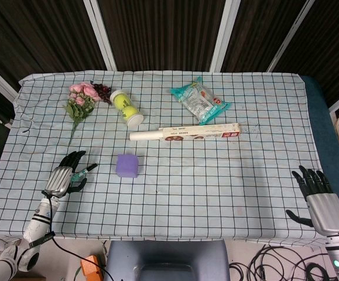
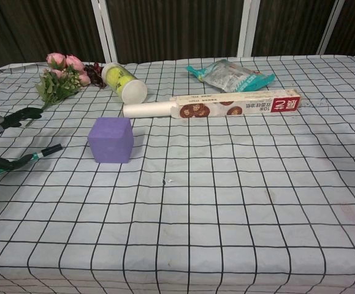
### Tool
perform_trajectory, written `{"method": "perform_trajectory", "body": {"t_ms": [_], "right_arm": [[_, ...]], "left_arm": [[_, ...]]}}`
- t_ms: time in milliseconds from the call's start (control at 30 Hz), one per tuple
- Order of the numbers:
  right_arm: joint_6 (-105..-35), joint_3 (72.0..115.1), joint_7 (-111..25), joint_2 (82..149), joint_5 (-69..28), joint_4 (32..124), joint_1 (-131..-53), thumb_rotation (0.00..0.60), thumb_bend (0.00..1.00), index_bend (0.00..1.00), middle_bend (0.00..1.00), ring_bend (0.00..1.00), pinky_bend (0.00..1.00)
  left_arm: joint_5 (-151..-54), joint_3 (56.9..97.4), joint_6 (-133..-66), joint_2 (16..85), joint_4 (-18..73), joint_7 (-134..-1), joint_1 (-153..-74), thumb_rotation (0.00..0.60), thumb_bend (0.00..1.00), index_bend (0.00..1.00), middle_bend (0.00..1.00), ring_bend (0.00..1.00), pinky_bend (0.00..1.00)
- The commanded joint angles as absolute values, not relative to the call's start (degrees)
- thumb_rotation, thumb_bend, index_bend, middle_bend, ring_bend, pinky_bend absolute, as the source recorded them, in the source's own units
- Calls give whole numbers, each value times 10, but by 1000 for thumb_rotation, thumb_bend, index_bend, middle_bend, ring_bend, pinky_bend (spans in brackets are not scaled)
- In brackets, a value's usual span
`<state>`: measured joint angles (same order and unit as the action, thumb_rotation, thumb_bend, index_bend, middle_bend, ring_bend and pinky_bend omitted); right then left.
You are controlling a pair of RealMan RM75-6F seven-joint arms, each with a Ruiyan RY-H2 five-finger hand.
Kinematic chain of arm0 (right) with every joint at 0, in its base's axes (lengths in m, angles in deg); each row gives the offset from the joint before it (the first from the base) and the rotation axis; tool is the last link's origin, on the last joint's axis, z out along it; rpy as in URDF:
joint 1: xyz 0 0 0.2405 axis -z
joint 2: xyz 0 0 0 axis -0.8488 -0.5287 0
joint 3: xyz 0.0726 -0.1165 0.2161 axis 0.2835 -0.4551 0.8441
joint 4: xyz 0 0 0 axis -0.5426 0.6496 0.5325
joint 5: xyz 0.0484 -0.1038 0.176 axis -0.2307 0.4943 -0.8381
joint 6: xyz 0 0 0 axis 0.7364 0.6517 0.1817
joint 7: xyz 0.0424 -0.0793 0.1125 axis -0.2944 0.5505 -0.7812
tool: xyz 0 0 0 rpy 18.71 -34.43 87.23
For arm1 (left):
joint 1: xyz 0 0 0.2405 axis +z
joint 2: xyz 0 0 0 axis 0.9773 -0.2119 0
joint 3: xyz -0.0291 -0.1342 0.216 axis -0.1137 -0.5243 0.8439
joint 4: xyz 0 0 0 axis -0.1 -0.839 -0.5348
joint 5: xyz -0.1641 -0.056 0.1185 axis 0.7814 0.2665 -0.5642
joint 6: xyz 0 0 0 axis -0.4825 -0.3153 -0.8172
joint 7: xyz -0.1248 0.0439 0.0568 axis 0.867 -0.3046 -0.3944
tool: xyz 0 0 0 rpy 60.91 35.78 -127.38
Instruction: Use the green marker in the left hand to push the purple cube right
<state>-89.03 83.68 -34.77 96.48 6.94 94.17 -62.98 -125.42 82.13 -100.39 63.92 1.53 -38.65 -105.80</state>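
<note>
While the left hand (image 1: 67, 172) lies low over the near-left part of the checked tablecloth (image 1: 216, 187), its dark fingers (image 1: 75, 157) stand open around the green marker (image 1: 87, 170), whose tip points to the right toward the purple cube (image 1: 127, 165). The cube sits on the cloth just to the right of that tip, near it but apart from it; a strip of cloth shows between them in the chest view, where the marker (image 2: 36, 155) lies almost level and the cube (image 2: 111, 140) stands square on its base. The right hand (image 1: 320, 196) is at the near-right edge of the table, well apart from the cube, its fingers spread and nothing in them. Beyond the cube lie a long foil-wrap box (image 1: 187, 134), a tube of tennis balls (image 1: 126, 108) on its side, a bunch of pink flowers (image 1: 81, 99) and a teal snack packet (image 1: 201, 103).
</note>
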Motion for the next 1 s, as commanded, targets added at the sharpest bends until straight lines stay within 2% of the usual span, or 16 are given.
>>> {"method": "perform_trajectory", "body": {"t_ms": [33,133,233,400,600,800,1000], "right_arm": [[-890,836,-349,964,70,942,-630,600,305,0,0,0,0],[-891,837,-349,964,70,941,-630,600,305,0,0,0,0],[-891,837,-349,964,70,941,-630,600,305,0,0,0,0],[-891,835,-351,963,74,941,-630,600,306,0,0,0,0],[-895,832,-356,961,81,942,-629,600,305,0,0,0,0],[-892,831,-357,960,84,942,-631,600,305,0,0,0,0],[-896,830,-364,957,86,942,-629,600,306,0,0,0,0]], "left_arm": [[-1252,821,-1001,639,16,-394,-1057,600,399,0,65,2,101],[-1246,820,-999,640,17,-417,-1053,600,400,0,65,5,105],[-1218,808,-1002,641,35,-504,-1041,600,400,14,90,17,113],[-1166,786,-1025,631,114,-683,-1019,600,398,200,225,89,123],[-1124,768,-1053,628,198,-818,-1007,600,390,278,385,200,138],[-1075,754,-1046,632,240,-921,-1012,600,374,284,392,209,150],[-1046,746,-1041,647,233,-973,-1021,600,357,311,394,229,165]]}}
